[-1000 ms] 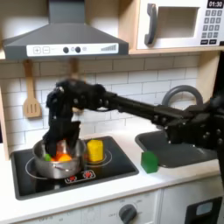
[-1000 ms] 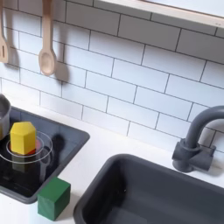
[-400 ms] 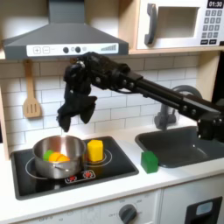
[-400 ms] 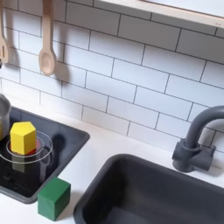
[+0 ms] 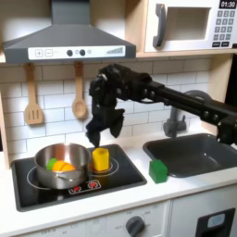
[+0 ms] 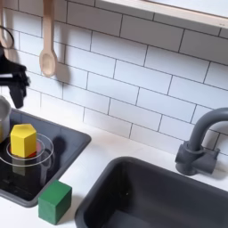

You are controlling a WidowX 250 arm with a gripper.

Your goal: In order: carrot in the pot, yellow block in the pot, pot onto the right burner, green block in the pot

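Note:
The steel pot (image 5: 61, 165) sits on the burner at the first exterior view's left, and the orange carrot (image 5: 63, 167) lies inside it. Just to its right on the stove stands the yellow block (image 5: 100, 158), which the second exterior view has on a burner ring (image 6: 24, 140). On the white counter beside the stove rests the green block (image 5: 158, 170) (image 6: 54, 201). My gripper (image 5: 102, 132) hangs open and empty a short way above the yellow block; its dark fingers (image 6: 11, 77) enter at the second exterior view's left edge.
The black stovetop (image 5: 120, 178) (image 6: 73, 141) is separated by white counter from a dark sink (image 5: 190, 154) (image 6: 151, 198) with a grey faucet (image 5: 174, 109) (image 6: 199, 142). Wooden spoons (image 5: 33, 104) (image 6: 48, 43) hang on the tiled wall. A range hood (image 5: 65, 39) and a microwave (image 5: 190, 24) sit overhead.
The gripper rose out of the pot, leaving the carrot inside, and swung right to above the yellow block. It has entered the second exterior view.

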